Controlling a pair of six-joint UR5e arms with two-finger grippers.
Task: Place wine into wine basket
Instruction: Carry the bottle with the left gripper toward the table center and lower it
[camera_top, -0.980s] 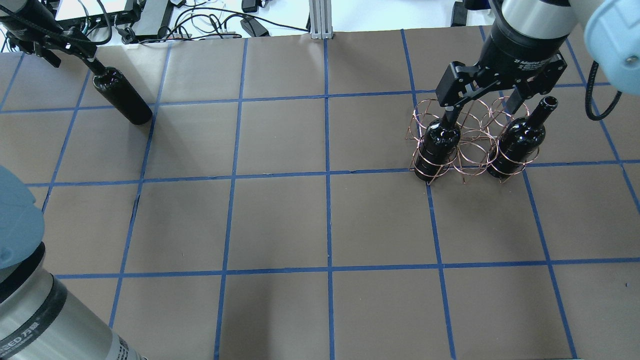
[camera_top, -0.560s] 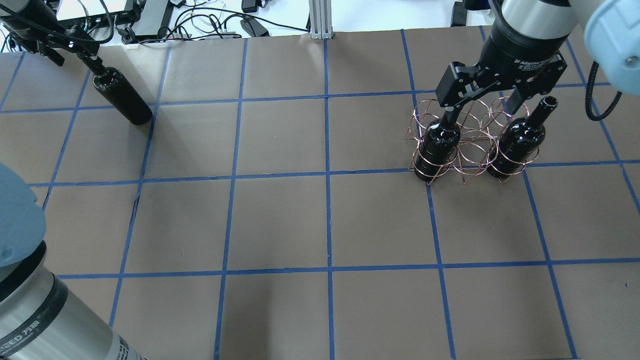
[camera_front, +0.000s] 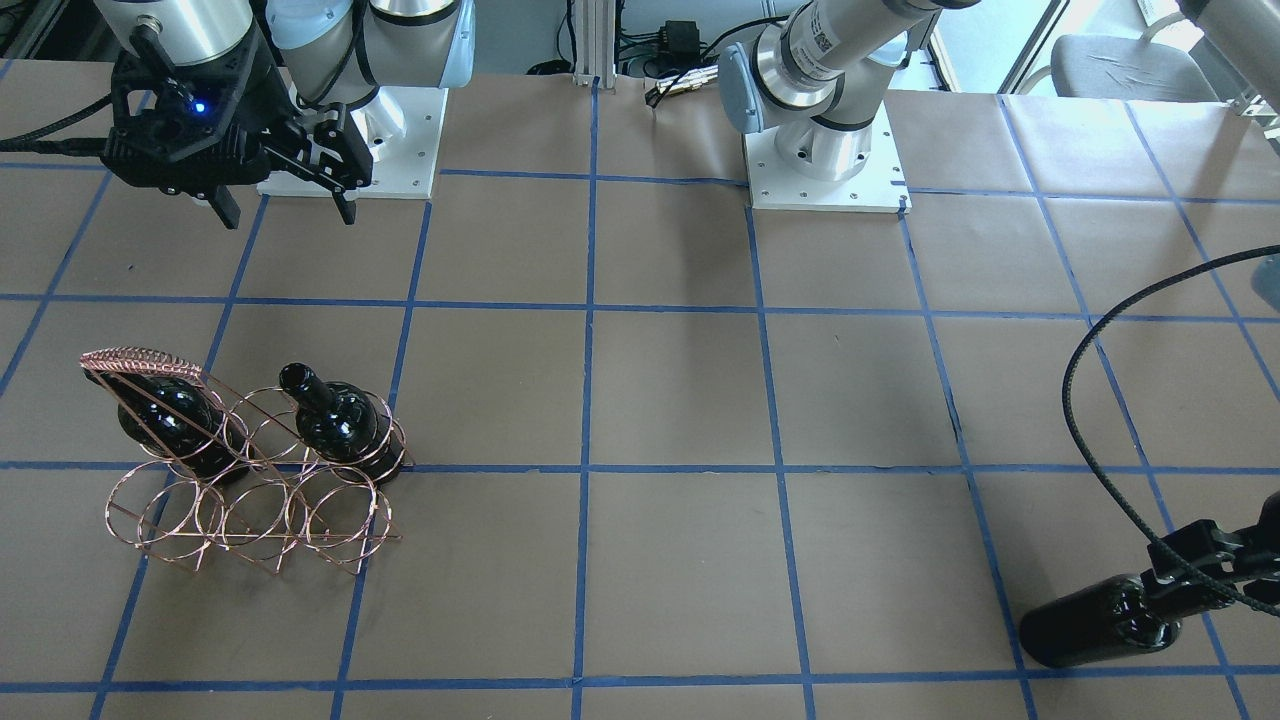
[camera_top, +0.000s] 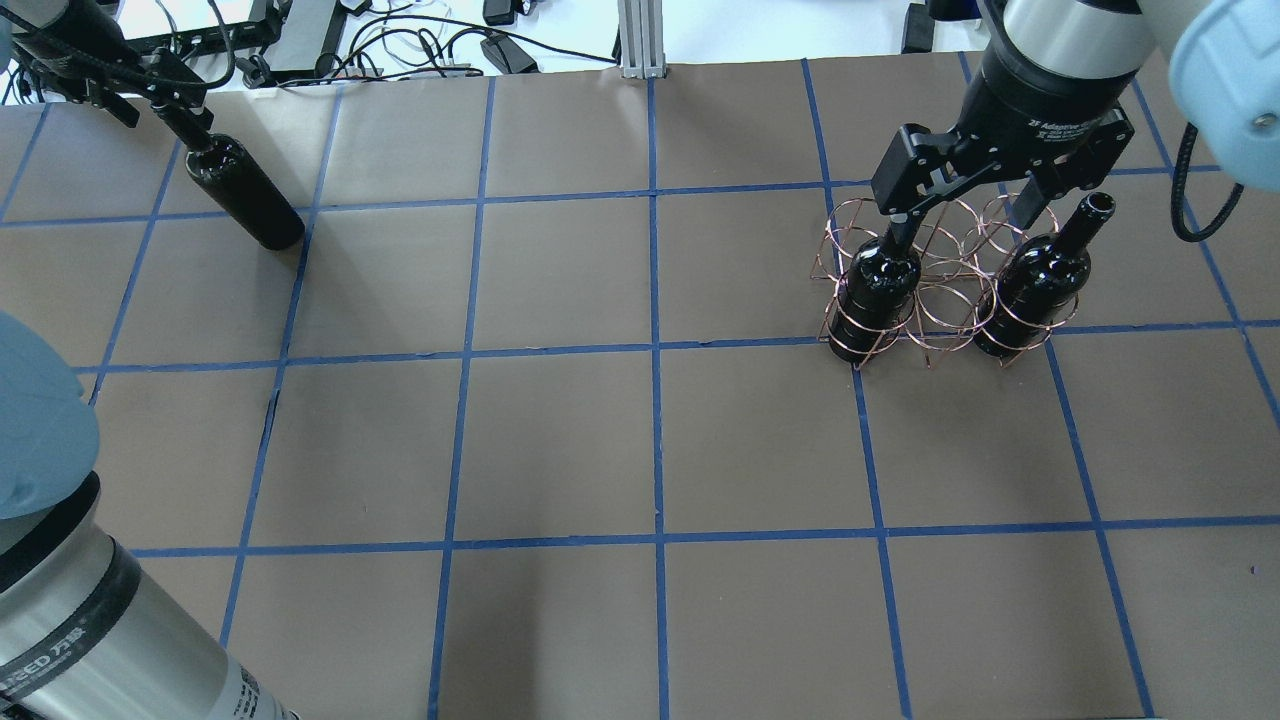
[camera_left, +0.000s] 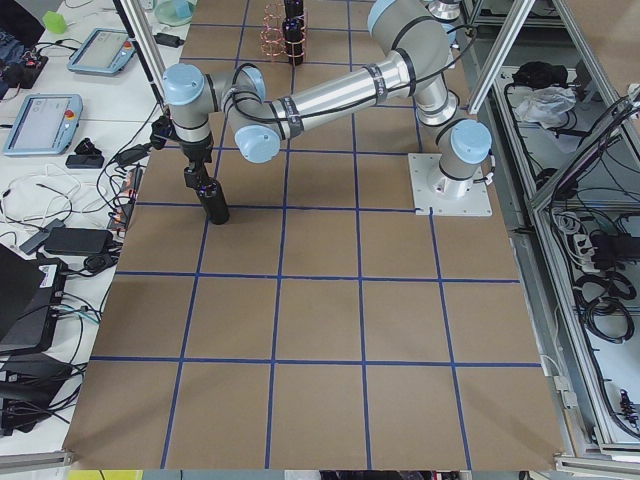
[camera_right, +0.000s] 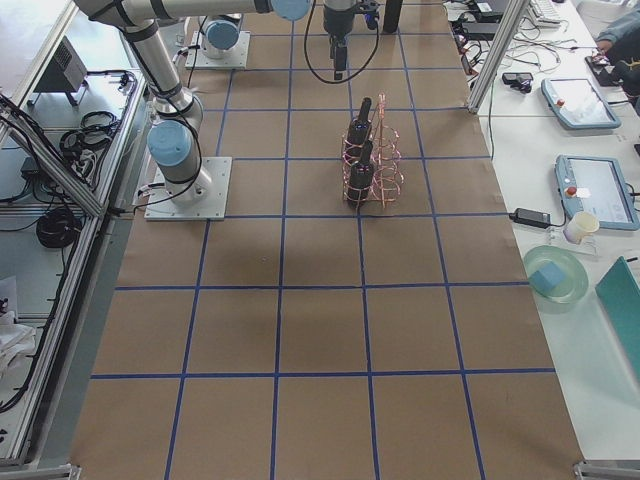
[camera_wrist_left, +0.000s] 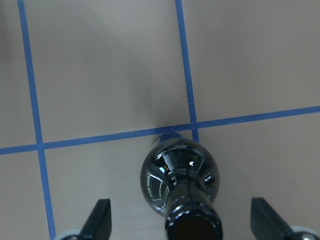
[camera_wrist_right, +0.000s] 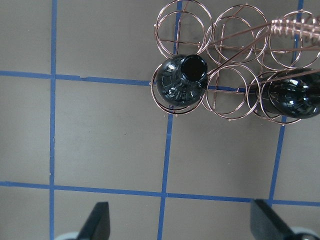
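Observation:
The copper wire wine basket (camera_top: 945, 290) stands at the far right and holds two dark wine bottles (camera_top: 880, 285) (camera_top: 1035, 280) in its near row. My right gripper (camera_top: 962, 220) hangs open and empty above it. In the right wrist view the basket (camera_wrist_right: 295, 22) and both bottles lie ahead of the spread fingers. A third wine bottle (camera_top: 245, 195) stands upright on the table at the far left. My left gripper (camera_wrist_left: 184, 220) is open, with its fingers wide apart on either side of that bottle's neck (camera_wrist_left: 192, 222) and not touching it.
The table is brown paper with a blue tape grid (camera_top: 655, 350). Cables and boxes (camera_top: 300, 30) lie beyond its far edge. The robot bases (camera_front: 820, 150) stand at the near edge. The basket's far row of rings (camera_front: 250, 520) holds nothing.
My left arm has shifted slightly to the right, with its gripper still at the third bottle's neck. The bottles, the basket and my right gripper have not moved.

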